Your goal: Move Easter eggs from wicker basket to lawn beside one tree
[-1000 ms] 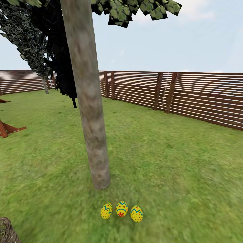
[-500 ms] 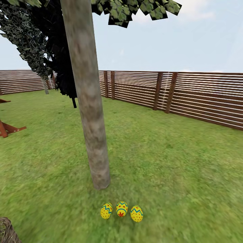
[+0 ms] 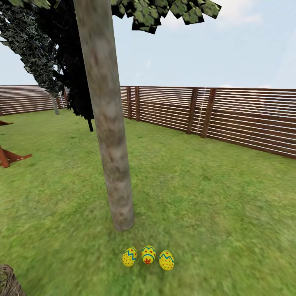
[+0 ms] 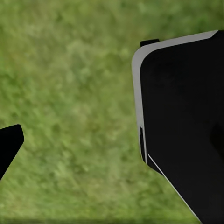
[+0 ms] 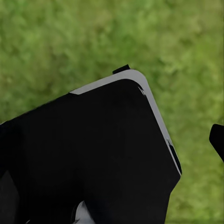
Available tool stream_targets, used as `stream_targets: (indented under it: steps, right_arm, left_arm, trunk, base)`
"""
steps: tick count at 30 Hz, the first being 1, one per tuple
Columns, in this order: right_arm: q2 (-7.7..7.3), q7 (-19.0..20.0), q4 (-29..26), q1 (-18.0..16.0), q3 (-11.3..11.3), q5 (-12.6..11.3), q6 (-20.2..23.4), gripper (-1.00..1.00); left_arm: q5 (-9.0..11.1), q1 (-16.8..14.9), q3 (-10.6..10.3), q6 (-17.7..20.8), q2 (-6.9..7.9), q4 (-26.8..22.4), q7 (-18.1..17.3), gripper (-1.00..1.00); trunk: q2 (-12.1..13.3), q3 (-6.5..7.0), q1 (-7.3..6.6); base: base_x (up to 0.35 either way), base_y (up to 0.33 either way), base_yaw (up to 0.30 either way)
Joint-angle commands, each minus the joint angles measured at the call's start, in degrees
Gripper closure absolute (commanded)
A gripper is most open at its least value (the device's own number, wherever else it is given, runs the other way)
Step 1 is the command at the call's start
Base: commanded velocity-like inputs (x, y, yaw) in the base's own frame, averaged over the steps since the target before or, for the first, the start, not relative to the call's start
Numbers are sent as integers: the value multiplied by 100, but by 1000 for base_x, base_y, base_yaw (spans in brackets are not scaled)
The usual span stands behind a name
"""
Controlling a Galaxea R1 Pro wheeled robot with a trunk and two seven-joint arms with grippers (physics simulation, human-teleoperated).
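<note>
Three yellow Easter eggs with blue-green zigzags and red marks lie in a row on the lawn (image 3: 213,197) just in front of the tree (image 3: 107,123) with the thick grey-beige trunk: one at the left (image 3: 129,257), one in the middle (image 3: 148,254), one at the right (image 3: 166,260). The rim of the wicker basket (image 3: 8,281) shows at the bottom left corner, its inside hidden. One black fingertip (image 4: 10,144) of my left gripper stands far to the side over bare grass. A right fingertip (image 5: 217,140) does the same. Nothing is held.
A brown slatted fence (image 3: 246,119) closes the lawn at the back and right. A near-black dark tree (image 3: 78,90) stands behind the trunk. Red-brown playset legs (image 3: 10,157) reach in at the left. My robot's black body (image 4: 186,130) (image 5: 93,154) shows in both wrist views.
</note>
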Motion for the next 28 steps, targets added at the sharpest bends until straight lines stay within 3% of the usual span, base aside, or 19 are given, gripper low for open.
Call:
stream_targets:
  steps: [1, 28]
  right_arm:
    - [-1, 34, 7, -5, -30, -10, -20, -100]
    - [26, 34, 2, -5, -17, 3, -3, -100]
  left_arm:
    - [-27, -4, -47, -16, 2, 4, 35, -100]
    - [-40, -18, -60, -29, -40, -7, 19, -100]
  trunk:
    - [-12, -12, 3]
    - [-12, -12, 3]
  base:
    - [0, 0, 0]
    - [0, 0, 0]
